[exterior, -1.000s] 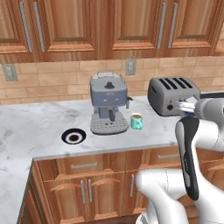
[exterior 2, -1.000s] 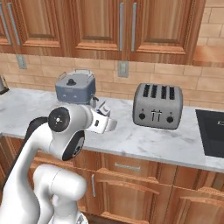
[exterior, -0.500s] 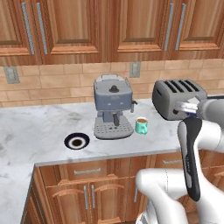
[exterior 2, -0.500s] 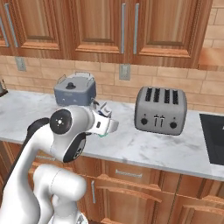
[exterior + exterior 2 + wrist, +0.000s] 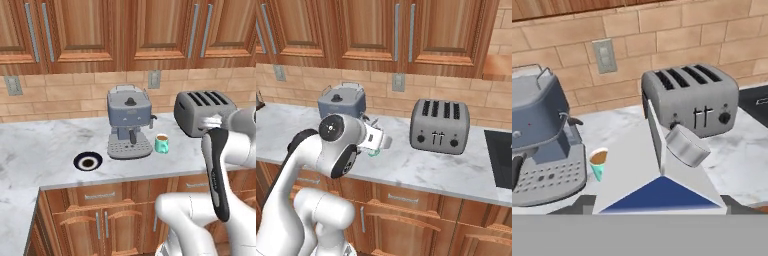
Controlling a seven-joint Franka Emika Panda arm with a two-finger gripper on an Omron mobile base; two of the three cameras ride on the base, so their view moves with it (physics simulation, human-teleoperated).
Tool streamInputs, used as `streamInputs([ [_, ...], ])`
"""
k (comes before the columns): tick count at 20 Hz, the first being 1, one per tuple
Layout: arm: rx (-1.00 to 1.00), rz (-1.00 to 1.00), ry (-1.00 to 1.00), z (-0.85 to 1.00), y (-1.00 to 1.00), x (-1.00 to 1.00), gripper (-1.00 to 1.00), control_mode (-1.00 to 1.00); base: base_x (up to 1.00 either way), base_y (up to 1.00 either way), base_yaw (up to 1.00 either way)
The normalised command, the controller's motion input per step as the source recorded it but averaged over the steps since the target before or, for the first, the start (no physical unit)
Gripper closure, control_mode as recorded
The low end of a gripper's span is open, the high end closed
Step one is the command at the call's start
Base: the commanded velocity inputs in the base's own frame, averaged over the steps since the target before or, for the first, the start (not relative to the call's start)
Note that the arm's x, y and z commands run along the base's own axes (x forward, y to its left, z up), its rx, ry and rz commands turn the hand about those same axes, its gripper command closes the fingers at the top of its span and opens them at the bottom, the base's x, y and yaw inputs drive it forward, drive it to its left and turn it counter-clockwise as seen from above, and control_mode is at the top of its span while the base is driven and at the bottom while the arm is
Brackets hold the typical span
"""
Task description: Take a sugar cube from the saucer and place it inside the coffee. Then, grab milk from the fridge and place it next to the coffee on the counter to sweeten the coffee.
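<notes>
Hand view: boxy white milk w/ blue gable, teal coffee behind.

No readable text, labels, brands or numbers anywhere

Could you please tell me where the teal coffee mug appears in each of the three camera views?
Left base view: the coffee mug stands just right of the grey espresso machine.
Right base view: just a teal sliver below the milk carton.
Hand view: lower left, beside the machine.
Shared landmark: the espresso machine.
</notes>
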Motion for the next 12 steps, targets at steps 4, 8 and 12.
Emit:
streamInputs([
  [4,0.03,0.28,0.31,-0.08,-0.13,0.24,1.00,-1.00,0.00,0.00,0.00],
  [8,0.17,0.36,0.03,-0.29,-0.33,0.01,1.00,-1.00,0.00,0.00,0.00],
  [12,0.15,0.34,0.00,-0.30,-0.12,0.00,1.00,-1.00,0.00,0.00,0.00],
])
